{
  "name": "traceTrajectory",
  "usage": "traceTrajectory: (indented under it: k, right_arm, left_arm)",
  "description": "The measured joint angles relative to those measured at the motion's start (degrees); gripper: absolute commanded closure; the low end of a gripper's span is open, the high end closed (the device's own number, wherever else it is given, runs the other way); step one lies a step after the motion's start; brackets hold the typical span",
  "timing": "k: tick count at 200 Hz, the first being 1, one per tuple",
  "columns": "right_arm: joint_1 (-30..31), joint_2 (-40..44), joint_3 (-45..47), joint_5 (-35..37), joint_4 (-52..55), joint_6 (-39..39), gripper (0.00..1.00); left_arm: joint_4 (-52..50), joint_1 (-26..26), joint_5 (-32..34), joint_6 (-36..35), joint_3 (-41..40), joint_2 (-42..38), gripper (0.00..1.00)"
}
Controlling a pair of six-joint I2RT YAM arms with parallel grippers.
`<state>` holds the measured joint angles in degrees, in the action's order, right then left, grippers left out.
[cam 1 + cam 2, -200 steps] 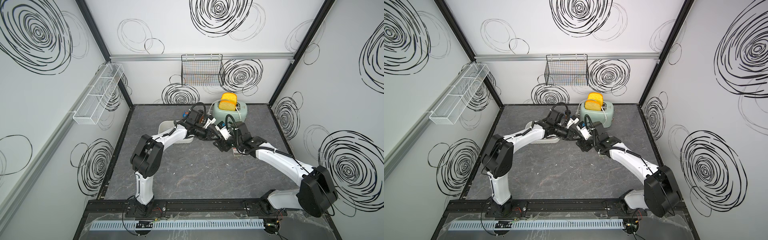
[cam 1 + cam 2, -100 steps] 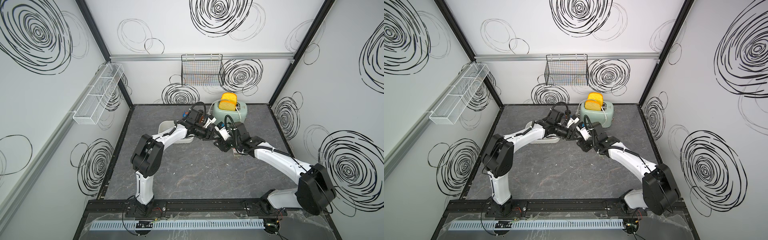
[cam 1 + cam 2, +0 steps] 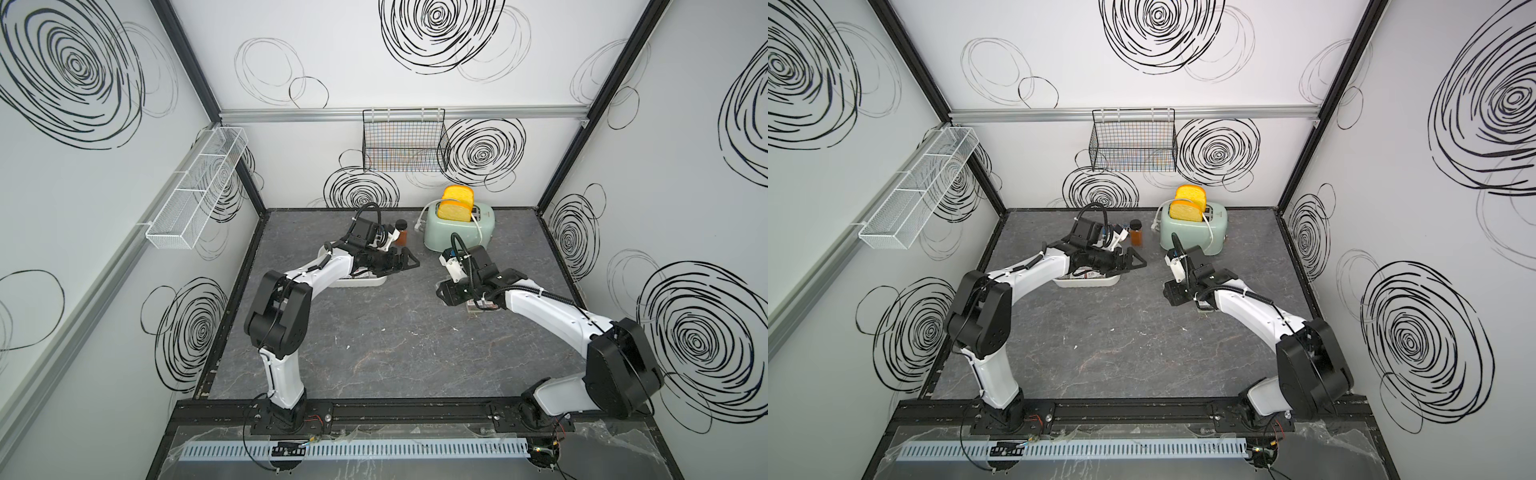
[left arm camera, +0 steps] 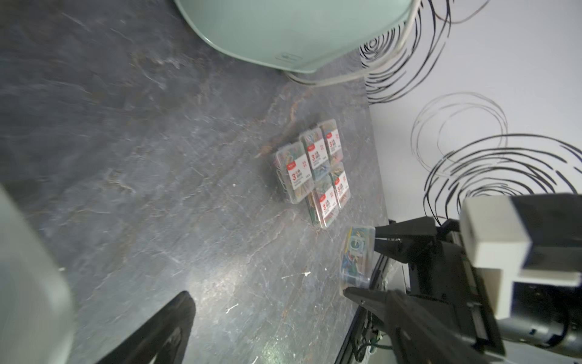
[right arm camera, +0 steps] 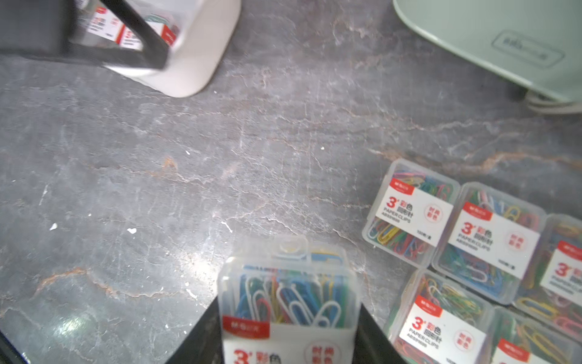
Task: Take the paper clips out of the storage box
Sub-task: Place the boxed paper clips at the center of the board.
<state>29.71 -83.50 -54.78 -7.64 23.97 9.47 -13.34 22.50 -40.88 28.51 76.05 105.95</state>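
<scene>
- One paper clip case (image 5: 288,293) is pinched in the right hand (image 4: 361,261), over the worktop (image 5: 157,189).
- Beside it, other cases (image 4: 310,170) lie grouped on the worktop near the toaster (image 3: 457,232).
- The storage box (image 5: 195,63) holds further cases (image 5: 104,25).
- The left hand (image 3: 409,258) is spread and empty, at the box's edge.

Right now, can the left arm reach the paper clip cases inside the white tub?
Probably yes: the left gripper hangs open just beyond the storage box, and the paper clip cases inside lie uncovered.
</scene>
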Motion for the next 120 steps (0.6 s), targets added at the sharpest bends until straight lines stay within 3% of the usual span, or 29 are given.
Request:
traceTrajectory:
  k: [67,120]
  right_arm:
    - [-1.79,-8.04,-0.02,3.82,0.57,8.24,0.77]
    - [-1.66,-8.98,-0.04,6.88,0.68,11.78,0.75]
  left_arm:
    - [0.81,0.70,3.87,0.22,-1.07,-4.37,0.01]
    - [0.90,0.70,4.09,0.28,-2.21,-4.37,0.01]
